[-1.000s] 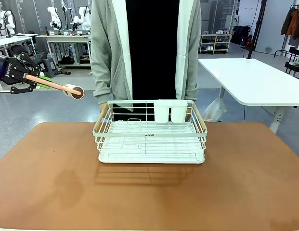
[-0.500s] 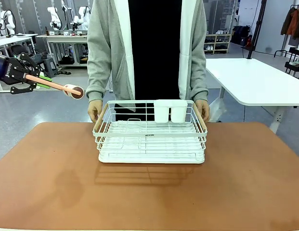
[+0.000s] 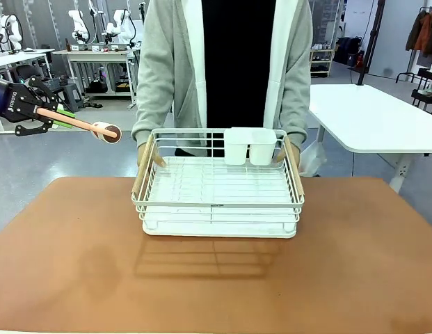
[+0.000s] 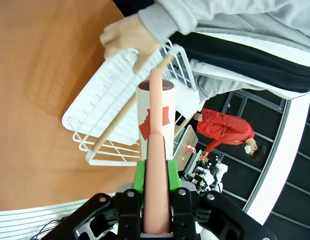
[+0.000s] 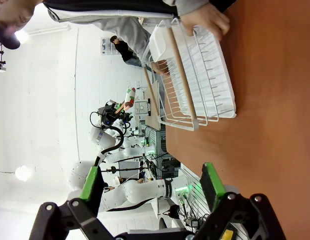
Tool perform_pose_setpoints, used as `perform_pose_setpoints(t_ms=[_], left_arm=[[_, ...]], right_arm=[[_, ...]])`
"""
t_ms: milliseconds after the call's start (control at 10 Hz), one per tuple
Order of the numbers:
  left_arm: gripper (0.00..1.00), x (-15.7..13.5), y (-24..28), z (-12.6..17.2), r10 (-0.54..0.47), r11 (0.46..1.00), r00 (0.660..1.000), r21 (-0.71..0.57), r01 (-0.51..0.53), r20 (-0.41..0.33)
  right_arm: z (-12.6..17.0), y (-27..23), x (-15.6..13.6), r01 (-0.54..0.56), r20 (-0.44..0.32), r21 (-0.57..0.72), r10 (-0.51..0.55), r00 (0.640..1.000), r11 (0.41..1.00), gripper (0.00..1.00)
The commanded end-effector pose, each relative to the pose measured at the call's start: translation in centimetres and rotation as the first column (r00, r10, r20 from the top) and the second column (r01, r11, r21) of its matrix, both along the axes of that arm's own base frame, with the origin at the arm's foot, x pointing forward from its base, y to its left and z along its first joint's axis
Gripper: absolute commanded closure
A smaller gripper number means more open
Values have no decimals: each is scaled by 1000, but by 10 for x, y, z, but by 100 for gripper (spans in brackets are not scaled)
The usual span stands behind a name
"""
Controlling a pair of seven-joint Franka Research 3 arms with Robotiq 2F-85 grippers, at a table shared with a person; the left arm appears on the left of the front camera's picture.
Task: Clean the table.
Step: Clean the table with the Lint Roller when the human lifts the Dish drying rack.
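Holding lint roller point(image 3: 106, 131) by pink handle in clamped left gripper point(image 3: 52, 118), aloft at ten o'clock, past the terracotta table point(image 3: 76, 278) spread across six. Right gripper point(image 5: 151, 182) agape, empty. Risk — sweeping in too soon, striking white dish rack point(image 3: 219, 188) at twelve, or person's hands point(image 3: 147, 154) on its wooden handles.

The left claw point(image 3: 57, 115) comes in from the left edge of the front view, high in the air and pointing toward the middle. Its jaws are clamped tight on the pink handle of a lint roller point(image 3: 97, 129), which sticks straight out past the fingertips. In its wrist view the green pads point(image 4: 139, 176) press against both sides of that handle. The right claw point(image 5: 151, 182) is spread wide, its fingers far to either side with nothing between them.
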State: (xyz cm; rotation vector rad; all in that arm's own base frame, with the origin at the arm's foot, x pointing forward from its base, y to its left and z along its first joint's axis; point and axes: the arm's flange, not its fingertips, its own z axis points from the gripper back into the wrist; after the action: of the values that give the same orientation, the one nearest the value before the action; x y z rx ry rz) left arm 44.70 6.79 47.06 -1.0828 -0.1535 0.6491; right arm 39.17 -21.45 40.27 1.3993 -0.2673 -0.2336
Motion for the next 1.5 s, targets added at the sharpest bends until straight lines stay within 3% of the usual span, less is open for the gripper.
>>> perform_pose_setpoints(t_ms=[0,1400], left_arm=[[99,0,0,0,0,1000,1000,1,0,1],[99,0,0,0,0,1000,1000,1,0,1]], right_arm=[[2,1,-1,-1,4,7,1,1000,1000,0],[2,1,-1,-1,4,7,1,1000,1000,0]])
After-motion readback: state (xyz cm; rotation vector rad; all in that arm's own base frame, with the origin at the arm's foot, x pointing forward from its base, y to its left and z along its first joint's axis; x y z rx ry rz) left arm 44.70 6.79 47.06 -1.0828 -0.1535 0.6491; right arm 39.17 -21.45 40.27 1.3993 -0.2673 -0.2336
